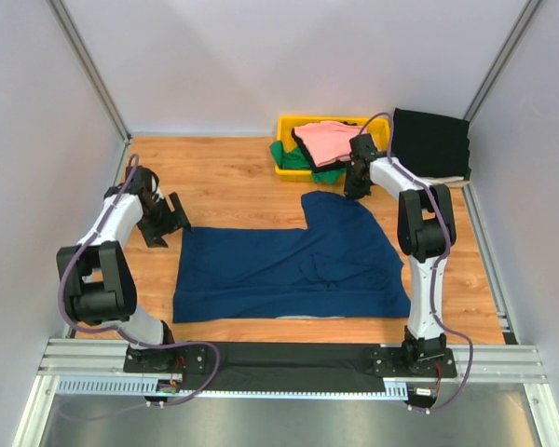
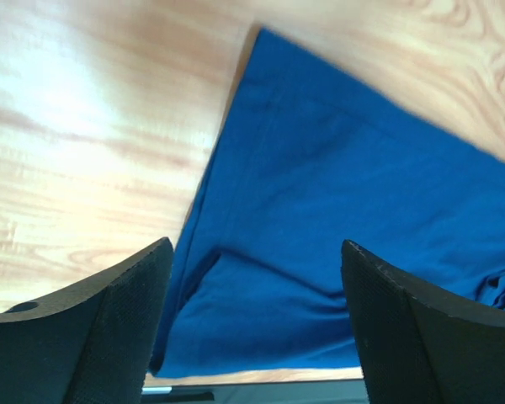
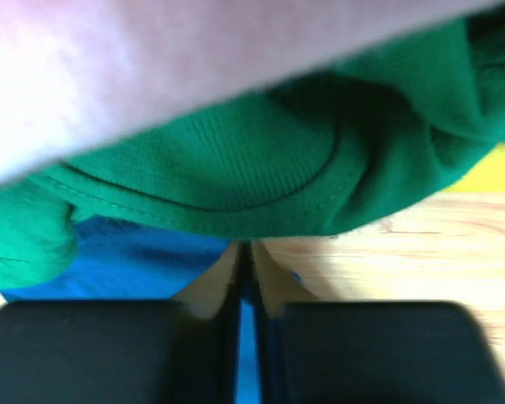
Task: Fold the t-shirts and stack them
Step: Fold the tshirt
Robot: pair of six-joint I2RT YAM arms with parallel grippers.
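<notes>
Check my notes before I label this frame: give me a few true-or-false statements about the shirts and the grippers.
The navy t-shirt lies spread on the table. True.
The left gripper grips cloth. False: it is open, holding nothing.
The pink t-shirt sits in the yellow bin. True.
The black t-shirt is in the bin. False: it lies beside it.
The right gripper is wide open. False: it is pinched on the navy t-shirt.
</notes>
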